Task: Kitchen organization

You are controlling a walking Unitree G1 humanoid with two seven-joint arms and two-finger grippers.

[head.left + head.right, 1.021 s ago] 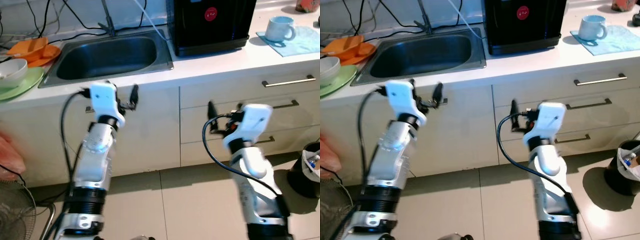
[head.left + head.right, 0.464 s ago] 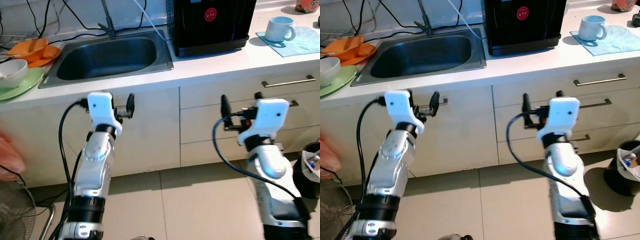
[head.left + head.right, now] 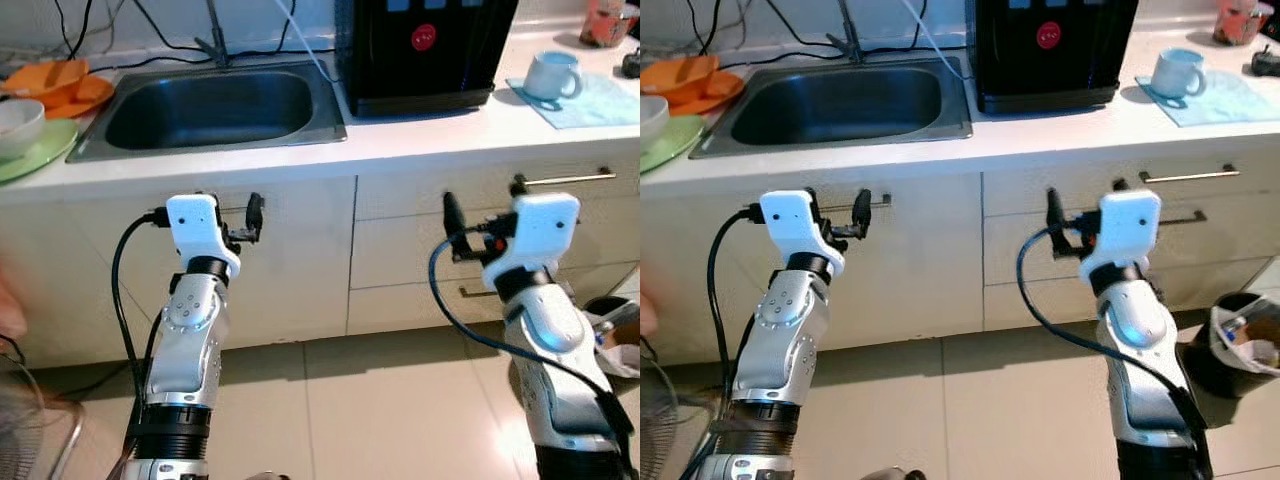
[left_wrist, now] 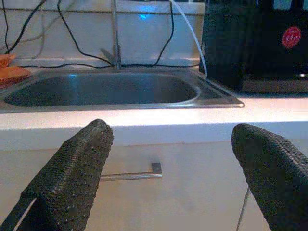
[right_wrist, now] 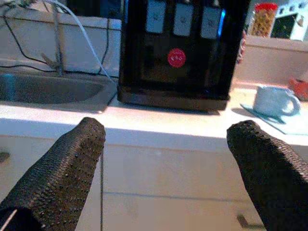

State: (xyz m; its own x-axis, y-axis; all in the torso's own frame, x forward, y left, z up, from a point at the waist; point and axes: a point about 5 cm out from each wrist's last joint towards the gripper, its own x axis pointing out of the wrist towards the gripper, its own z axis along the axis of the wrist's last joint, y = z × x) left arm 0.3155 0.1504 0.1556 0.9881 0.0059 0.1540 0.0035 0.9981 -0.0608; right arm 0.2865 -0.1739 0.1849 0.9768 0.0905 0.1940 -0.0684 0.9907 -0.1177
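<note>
- A white counter [image 3: 420,135] runs across the far side, with cream cabinet fronts below it.
- The stainless sink [image 3: 210,108] is sunk into the counter at left, a thin tap at its far rim.
- A black water dispenser [image 3: 425,45] with a red round mark stands just right of the sink.
- Far right, a pale blue mug [image 3: 553,75] sits on a light blue cloth [image 3: 590,100].
- Far left on the counter: a white bowl [image 3: 18,113] on a green plate [image 3: 35,160], with orange dishes [image 3: 62,82] behind.
- The left gripper [image 4: 168,192] is raised before the cabinet below the sink, fingers spread, holding nothing.
- The right gripper [image 5: 166,178] is raised before the drawers at right, fingers spread and empty.
</note>
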